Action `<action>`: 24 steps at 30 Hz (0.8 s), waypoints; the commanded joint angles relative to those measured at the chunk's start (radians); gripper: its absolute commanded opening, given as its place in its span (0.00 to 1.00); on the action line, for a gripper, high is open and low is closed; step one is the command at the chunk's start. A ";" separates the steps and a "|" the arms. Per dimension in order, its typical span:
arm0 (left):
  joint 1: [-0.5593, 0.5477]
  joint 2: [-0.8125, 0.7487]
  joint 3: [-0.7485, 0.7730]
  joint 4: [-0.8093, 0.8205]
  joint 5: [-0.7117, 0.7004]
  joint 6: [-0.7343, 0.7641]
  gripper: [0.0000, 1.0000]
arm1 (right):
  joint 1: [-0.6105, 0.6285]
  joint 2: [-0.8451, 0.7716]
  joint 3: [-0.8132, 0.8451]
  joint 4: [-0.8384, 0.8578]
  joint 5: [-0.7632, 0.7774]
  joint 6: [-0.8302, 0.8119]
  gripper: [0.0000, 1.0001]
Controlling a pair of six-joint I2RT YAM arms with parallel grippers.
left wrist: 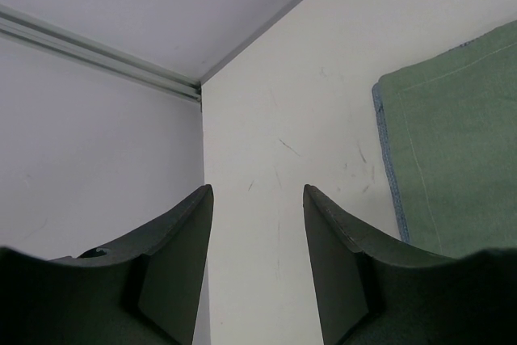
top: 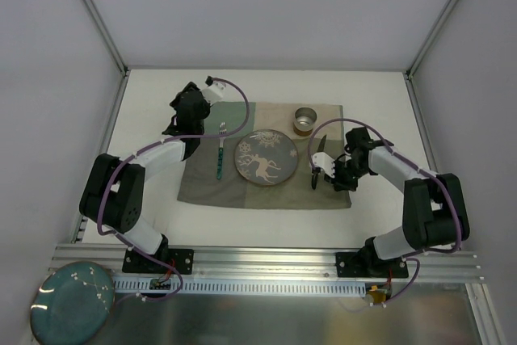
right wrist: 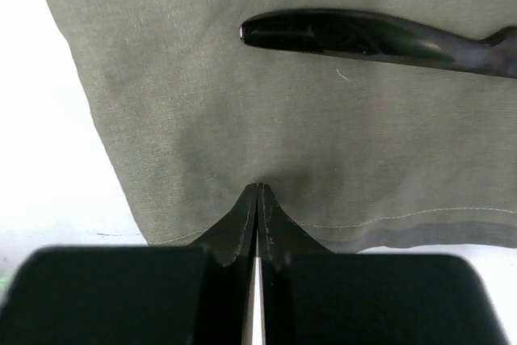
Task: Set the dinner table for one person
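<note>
1. Closest in: a teal plate (top: 69, 305) with little white dotted sprigs. It sits on the metal shelf on the near side of the rail (top: 266, 260). That's well behind the left gripper (left wrist: 258, 190), down by that arm's base and off to its left.
2. The right gripper (right wrist: 258, 189) is clenched tight, jaws pressed flat together. Its tips are down on the cloth mat (right wrist: 202, 119), right by the mat's near hem. The cloth dimples a bit there, but I can't tell if a fold is actually pinched.
3. Just beyond those tips a knife (right wrist: 363, 35) with a glossy black handle lies on the mat, lying crosswise ahead of the tips and clear of the fingers.
4. Left of the right gripper, mid-mat, there's a round plate (top: 264, 158). The print on it is a picture: a white deer with flowery shapes around it.
5. A fork (top: 220, 151) with a teal handle lies just left of that plate, between it and the left gripper, tines pointing away.
6. The left gripper is released, jaws standing apart with nothing between them. It's over bare tabletop, and the mat's green patch is just to its right.
7. A small metal cup (top: 304, 119) stands at the mat's far edge, beyond the right gripper.
8. The table (left wrist: 275, 119) is the white top under both grippers, running ahead of the left one to the far-left corner.
</note>
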 commanded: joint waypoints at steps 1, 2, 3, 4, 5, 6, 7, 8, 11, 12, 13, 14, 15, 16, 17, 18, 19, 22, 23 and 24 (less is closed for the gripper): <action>-0.006 0.020 0.024 0.055 0.001 0.010 0.49 | -0.001 0.021 0.006 -0.039 0.024 -0.052 0.00; -0.006 0.021 0.030 0.055 0.001 0.008 0.49 | 0.001 0.035 0.011 -0.033 0.029 -0.062 0.00; -0.006 0.021 0.032 0.055 0.001 0.006 0.49 | 0.001 0.041 0.011 -0.022 0.040 -0.064 0.00; -0.006 0.021 0.032 0.054 0.004 0.005 0.49 | -0.001 0.047 0.014 -0.002 0.041 -0.064 0.00; -0.006 0.023 0.032 0.054 0.003 0.005 0.49 | -0.002 0.053 0.016 0.010 0.043 -0.058 0.00; -0.006 0.023 0.032 0.054 0.003 0.006 0.49 | -0.004 0.064 0.014 0.025 0.049 -0.041 0.00; -0.006 0.024 0.032 0.055 0.001 0.008 0.49 | -0.002 0.067 0.009 0.050 0.067 -0.044 0.00; -0.006 0.027 0.032 0.055 0.003 0.008 0.49 | -0.007 0.067 -0.001 0.065 0.080 -0.045 0.00; -0.006 0.029 0.032 0.055 0.004 0.011 0.49 | -0.039 0.066 -0.027 0.081 0.106 -0.061 0.00; -0.006 0.029 0.032 0.057 0.004 0.011 0.49 | -0.053 0.053 -0.032 0.076 0.106 -0.065 0.00; -0.006 0.029 0.033 0.057 0.004 0.011 0.49 | -0.076 0.044 -0.041 0.065 0.104 -0.073 0.00; -0.006 0.029 0.033 0.055 0.004 0.013 0.49 | -0.086 0.036 -0.047 0.059 0.104 -0.079 0.00; -0.006 0.029 0.035 0.057 0.006 0.011 0.49 | -0.097 0.027 -0.055 0.056 0.106 -0.081 0.00; -0.006 0.029 0.035 0.058 0.006 0.011 0.49 | -0.108 0.013 -0.061 0.035 0.106 -0.097 0.00; -0.006 0.030 0.036 0.058 0.004 0.010 0.49 | -0.128 0.010 -0.070 0.027 0.109 -0.102 0.00; -0.006 0.033 0.039 0.058 0.004 0.010 0.49 | -0.136 0.004 -0.073 0.019 0.112 -0.105 0.00; -0.006 0.035 0.041 0.058 0.004 0.008 0.49 | -0.146 -0.002 -0.076 -0.005 0.109 -0.108 0.00; -0.006 0.041 0.049 0.058 0.003 0.002 0.49 | -0.183 -0.019 -0.090 -0.025 0.095 -0.119 0.00; -0.006 0.041 0.050 0.058 0.003 0.000 0.49 | -0.183 -0.029 -0.090 -0.030 0.087 -0.113 0.00; -0.006 0.041 0.052 0.057 0.004 0.000 0.49 | -0.185 -0.036 -0.084 -0.030 0.077 -0.101 0.00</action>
